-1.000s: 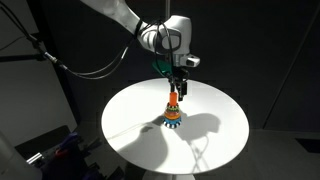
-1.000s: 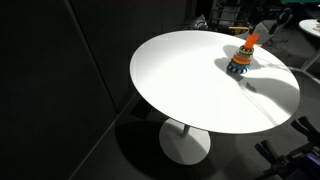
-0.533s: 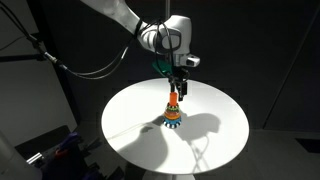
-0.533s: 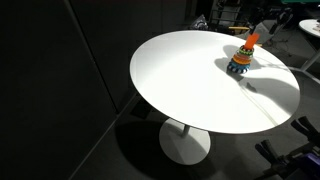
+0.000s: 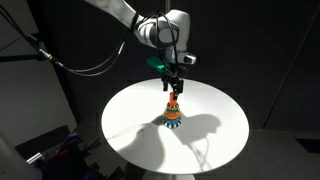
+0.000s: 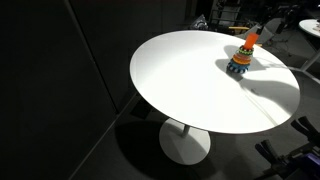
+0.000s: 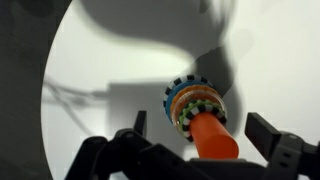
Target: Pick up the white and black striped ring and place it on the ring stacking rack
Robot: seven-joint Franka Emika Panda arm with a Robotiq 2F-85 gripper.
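The ring stacking rack (image 5: 173,112) stands on the round white table (image 5: 215,150), with an orange peg on top. In the wrist view the white and black striped ring (image 7: 196,101) sits on the rack, around the orange peg (image 7: 212,138), above other coloured rings. My gripper (image 5: 174,80) is open and empty, beside the peg top, with a finger close to it. In the wrist view my gripper (image 7: 203,132) has its fingers (image 7: 268,134) spread on both sides of the peg. The rack also shows in an exterior view (image 6: 243,56).
The white table (image 6: 190,85) stands on a single pedestal against a dark background. Cables (image 5: 85,68) hang behind the arm. Some dark equipment (image 5: 55,150) lies beside the table.
My gripper has risen a little beside the orange peg. The rack and rings have not moved.
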